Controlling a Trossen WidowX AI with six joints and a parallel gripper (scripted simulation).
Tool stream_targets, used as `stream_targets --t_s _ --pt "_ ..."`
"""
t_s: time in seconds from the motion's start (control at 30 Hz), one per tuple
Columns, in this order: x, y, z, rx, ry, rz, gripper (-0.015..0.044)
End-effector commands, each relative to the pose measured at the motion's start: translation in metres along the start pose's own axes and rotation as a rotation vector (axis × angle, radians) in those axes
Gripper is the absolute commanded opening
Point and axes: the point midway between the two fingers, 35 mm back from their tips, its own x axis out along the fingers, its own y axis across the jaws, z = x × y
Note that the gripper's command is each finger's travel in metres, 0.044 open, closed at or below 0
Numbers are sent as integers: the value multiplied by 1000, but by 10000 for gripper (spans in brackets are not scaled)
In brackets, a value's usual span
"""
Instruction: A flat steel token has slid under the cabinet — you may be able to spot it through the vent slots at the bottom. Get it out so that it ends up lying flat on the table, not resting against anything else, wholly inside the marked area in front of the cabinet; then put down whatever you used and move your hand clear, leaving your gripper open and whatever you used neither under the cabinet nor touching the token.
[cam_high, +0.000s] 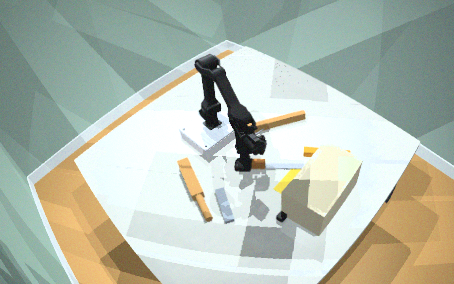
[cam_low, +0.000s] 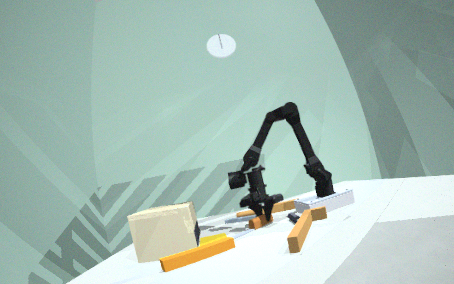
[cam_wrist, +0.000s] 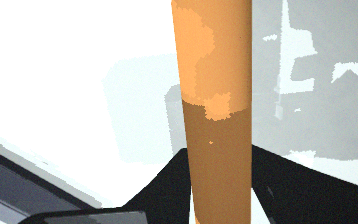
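My gripper (cam_high: 244, 167) (cam_low: 264, 218) (cam_wrist: 214, 152) is shut on the orange handle (cam_high: 258, 163) (cam_low: 254, 224) (cam_wrist: 217, 60) of a tool, low over the table. The tool's thin pale blade (cam_high: 284, 165) points toward the cabinet and its end is near or behind the cabinet's edge. The cream cabinet (cam_high: 302, 200) (cam_low: 165, 232) stands on the table. A flat yellow patch (cam_high: 286, 181) (cam_low: 214, 239) lies in front of it, partly hidden, perhaps the marked area. The steel token cannot be made out in any view, nor can the vent slots.
An orange bar (cam_high: 310, 151) (cam_low: 197, 254) lies beside the cabinet. A small black block (cam_high: 281, 216) is at its near corner. A stepped orange piece (cam_high: 190, 177) and a grey-blue bar (cam_high: 224, 205) lie left of the gripper. Another orange bar (cam_high: 282, 120) (cam_low: 299, 233) lies near the arm's base.
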Motion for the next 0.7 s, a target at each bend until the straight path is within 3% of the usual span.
stream_targets --t_s 0.0,0.67 --pt "0 3 3 0 -4 -1 0" --pt "0 18 18 0 -6 1 0"
